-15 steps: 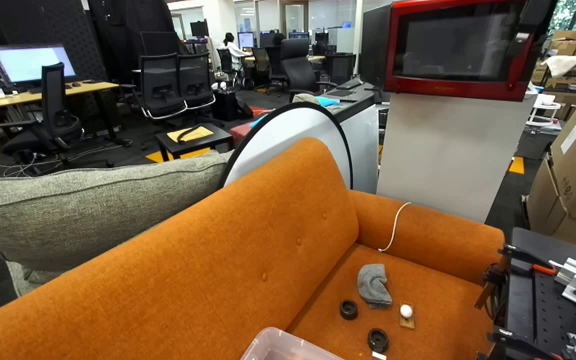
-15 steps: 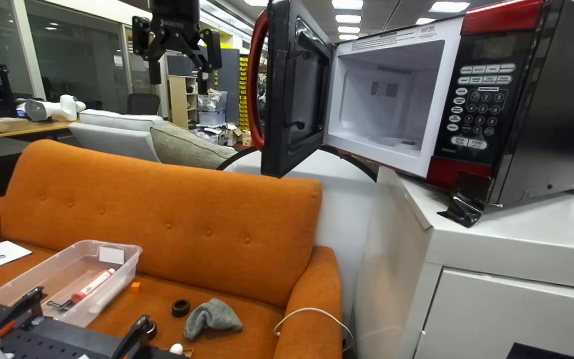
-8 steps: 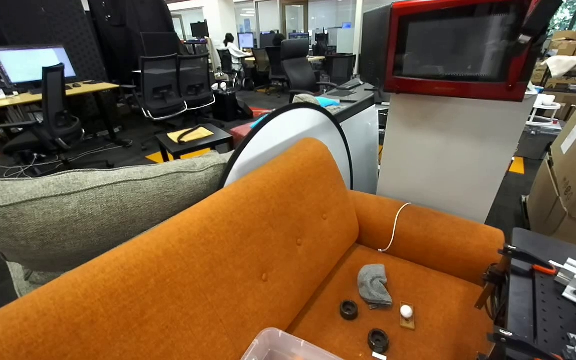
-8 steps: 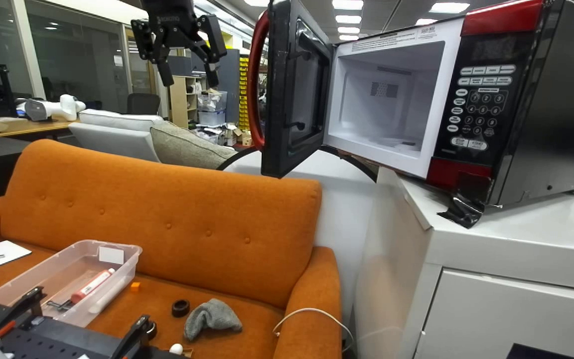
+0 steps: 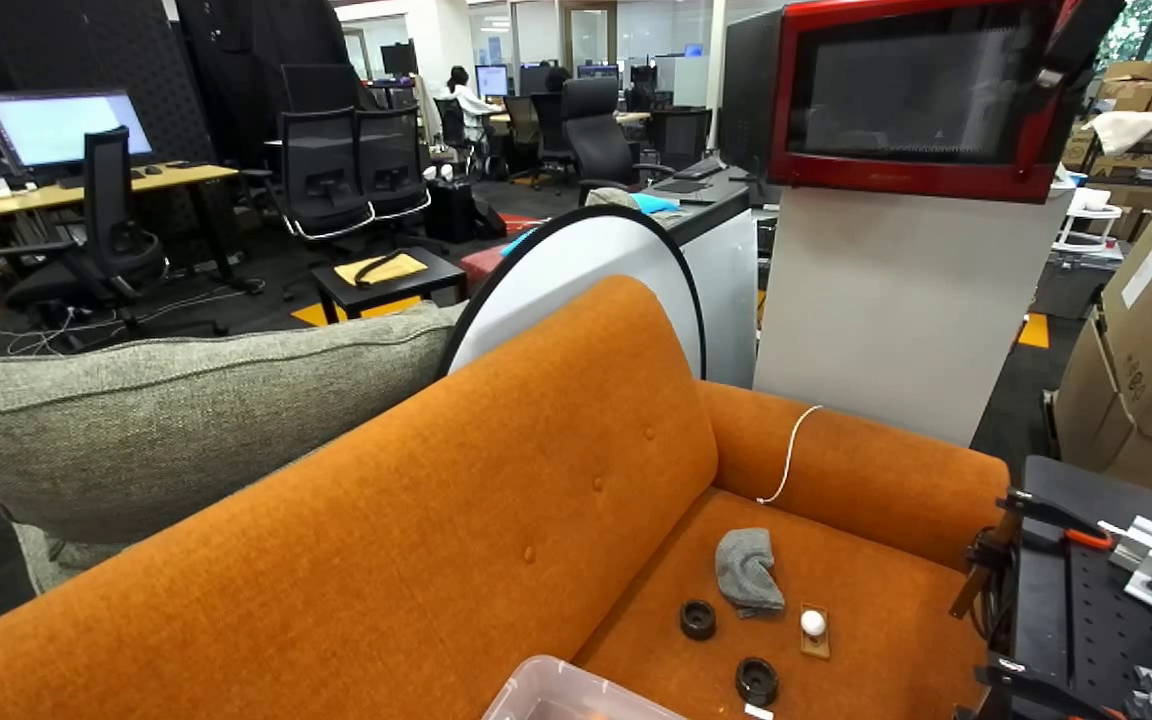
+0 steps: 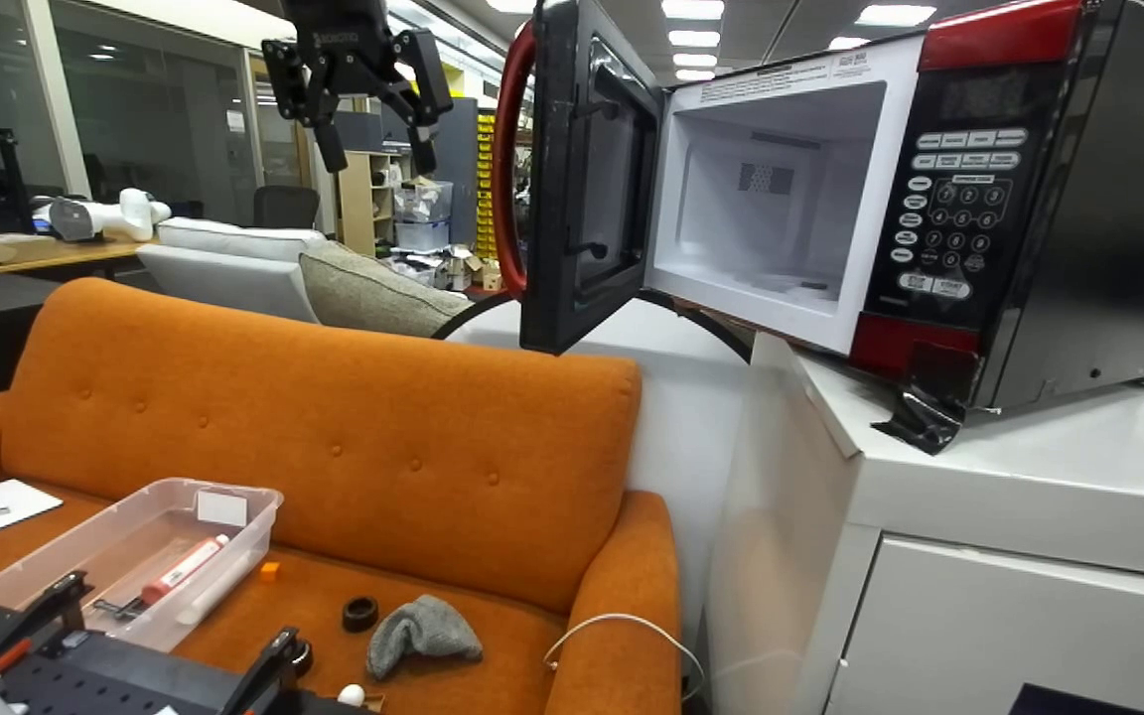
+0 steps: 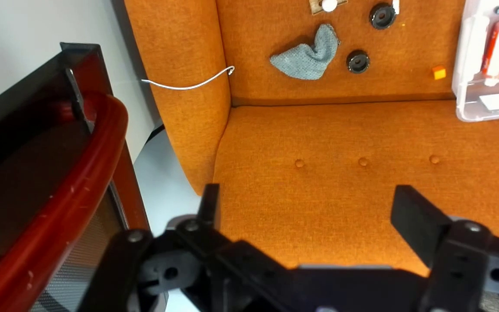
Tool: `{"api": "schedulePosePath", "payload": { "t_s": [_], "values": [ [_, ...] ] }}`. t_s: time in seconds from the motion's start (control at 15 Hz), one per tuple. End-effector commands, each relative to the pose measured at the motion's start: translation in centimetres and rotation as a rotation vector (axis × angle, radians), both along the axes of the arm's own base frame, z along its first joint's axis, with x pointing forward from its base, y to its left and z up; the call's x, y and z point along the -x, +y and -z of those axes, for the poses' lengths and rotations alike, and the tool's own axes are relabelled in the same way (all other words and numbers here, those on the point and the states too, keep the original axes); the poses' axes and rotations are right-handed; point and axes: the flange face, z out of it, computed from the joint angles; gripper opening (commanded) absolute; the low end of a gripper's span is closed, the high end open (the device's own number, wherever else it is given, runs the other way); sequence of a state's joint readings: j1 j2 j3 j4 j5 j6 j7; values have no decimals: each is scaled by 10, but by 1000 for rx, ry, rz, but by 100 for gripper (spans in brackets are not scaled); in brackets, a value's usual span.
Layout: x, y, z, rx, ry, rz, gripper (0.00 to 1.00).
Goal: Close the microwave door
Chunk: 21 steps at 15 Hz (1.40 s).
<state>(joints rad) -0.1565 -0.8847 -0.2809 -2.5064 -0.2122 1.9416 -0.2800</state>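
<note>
The red microwave stands on the white cabinet, its cavity exposed. The microwave door is swung wide open to the left, with a curved red handle on its outer face. An exterior view shows that outer face with its dark window. My gripper hangs in the air, apart from the door on its handle side. In the wrist view my gripper is open and empty, fingers wide apart. The door and handle lie just left of the fingers.
An orange sofa is below the gripper. A clear plastic bin, a grey cloth and black rings lie on its seat. A white cord hangs over its arm. The white cabinet stands beside it.
Over the first half second my gripper has tilted slightly, its fingers now slanting to the lower right, and risen a little. Since then it looks still. The door has not moved.
</note>
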Motion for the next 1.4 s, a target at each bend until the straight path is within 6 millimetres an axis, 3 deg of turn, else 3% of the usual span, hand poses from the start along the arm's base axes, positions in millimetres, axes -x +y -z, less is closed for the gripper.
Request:
{"api": "schedulePosePath", "payload": {
  "t_s": [0.0, 0.73, 1.33],
  "values": [
    [11, -1, -2, 49, -44, 29, 100],
    [63, 3, 0, 259, -245, 197, 100],
    [51, -17, 11, 212, -339, 533, 100]
  ]
}}
